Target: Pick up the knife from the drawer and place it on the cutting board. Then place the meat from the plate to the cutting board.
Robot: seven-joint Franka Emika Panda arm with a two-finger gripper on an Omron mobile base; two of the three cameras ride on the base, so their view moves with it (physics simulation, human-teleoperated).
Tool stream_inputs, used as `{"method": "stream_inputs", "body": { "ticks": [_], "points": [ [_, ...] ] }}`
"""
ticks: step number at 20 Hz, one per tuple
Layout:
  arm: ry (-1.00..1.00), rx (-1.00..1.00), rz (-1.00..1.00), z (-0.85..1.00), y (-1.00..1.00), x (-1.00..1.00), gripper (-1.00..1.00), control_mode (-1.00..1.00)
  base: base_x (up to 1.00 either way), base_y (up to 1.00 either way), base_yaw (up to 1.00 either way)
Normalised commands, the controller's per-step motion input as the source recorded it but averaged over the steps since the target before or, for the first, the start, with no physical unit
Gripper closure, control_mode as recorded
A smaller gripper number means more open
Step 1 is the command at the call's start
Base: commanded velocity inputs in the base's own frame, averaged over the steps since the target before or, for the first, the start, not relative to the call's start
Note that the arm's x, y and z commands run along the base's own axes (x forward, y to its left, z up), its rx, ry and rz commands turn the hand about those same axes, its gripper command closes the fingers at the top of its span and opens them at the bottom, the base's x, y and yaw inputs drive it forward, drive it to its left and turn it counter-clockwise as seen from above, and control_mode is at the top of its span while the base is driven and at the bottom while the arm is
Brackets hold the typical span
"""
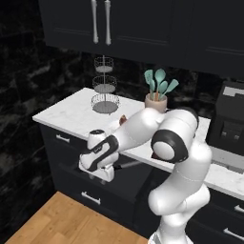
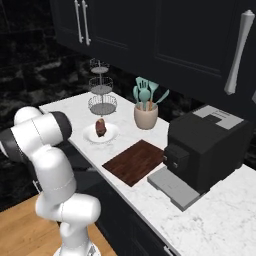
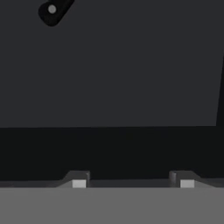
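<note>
Your gripper (image 3: 133, 180) hangs inside the open drawer (image 3: 109, 78), fingers spread and holding nothing

The knife's black handle end (image 3: 53, 12) lies at the far top left of your hand view; the meat (image 2: 100, 127) sits on the plate (image 2: 111, 135), beside the cutting board (image 2: 135, 162)

Knife (image 3: 53, 10) handle end, dark drawer (image 3: 113, 74) floor

The meat (image 2: 100, 127), a reddish-brown chunk, sits on the white plate (image 2: 110, 135) on the counter. The dark wood board (image 2: 135, 161) lies flat just beside it, bare. The drawer (image 1: 125, 177) stands open; a black knife handle (image 3: 53, 11) lies on its dark floor.
</note>
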Motion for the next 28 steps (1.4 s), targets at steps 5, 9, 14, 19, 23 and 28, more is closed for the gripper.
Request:
{"method": "stream_inputs", "body": {
  "ticks": [5,9,14,19,23,28],
  "points": [
    [0.00,0.02,0.00,-0.69,0.70,-0.66,-1.00,-1.00,0.00,0.00,0.00],
    [0.00,0.04,-0.01,-0.75,0.84,-0.78,-1.00,-1.00,0.00,0.00,0.00],
    [0.00,0.00,-0.01,-0.66,0.90,-0.75,-1.00,-1.00,0.00,0.00,0.00],
    [0.00,-0.06,-0.01,0.32,0.28,-0.15,-1.00,-1.00,0.00,0.00,0.00],
    [0.00,-0.16,-0.01,0.68,-0.14,0.24,-1.00,-1.00,0.00,0.00,0.00],
    [0.00,-0.10,0.13,0.14,-0.70,0.29,-1.00,-1.00,0.00,0.00,0.00]
  ]
}}
